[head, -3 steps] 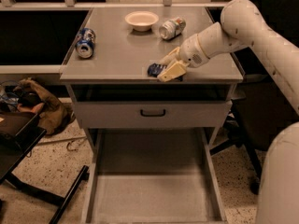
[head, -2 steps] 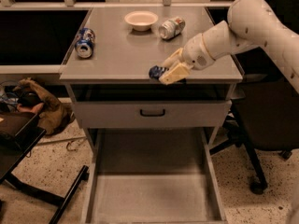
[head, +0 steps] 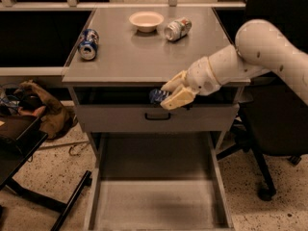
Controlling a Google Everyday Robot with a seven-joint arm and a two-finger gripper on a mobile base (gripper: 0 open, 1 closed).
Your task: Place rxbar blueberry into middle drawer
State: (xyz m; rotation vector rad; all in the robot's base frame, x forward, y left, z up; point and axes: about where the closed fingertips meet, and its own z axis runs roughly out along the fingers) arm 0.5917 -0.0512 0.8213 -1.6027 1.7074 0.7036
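My gripper (head: 169,94) is shut on the rxbar blueberry (head: 157,96), a small dark blue bar whose end sticks out left of the cream fingers (head: 177,98). It hangs just past the front edge of the grey cabinet top (head: 130,57), in front of the closed drawer front with the black handle (head: 158,115). The middle drawer (head: 156,206) is pulled wide open below, a shallow grey tray with a bare floor. The bar is well above that drawer's floor.
On the cabinet top lie a blue soda can (head: 88,44) at the left, a white bowl (head: 146,20) and a silver can (head: 177,29) at the back. An office chair (head: 269,143) stands right; a brown bag (head: 41,107) and black stand legs (head: 53,196) left.
My gripper has carried the bar off the cabinet top, forward and down over its front edge. The camera has stayed still.
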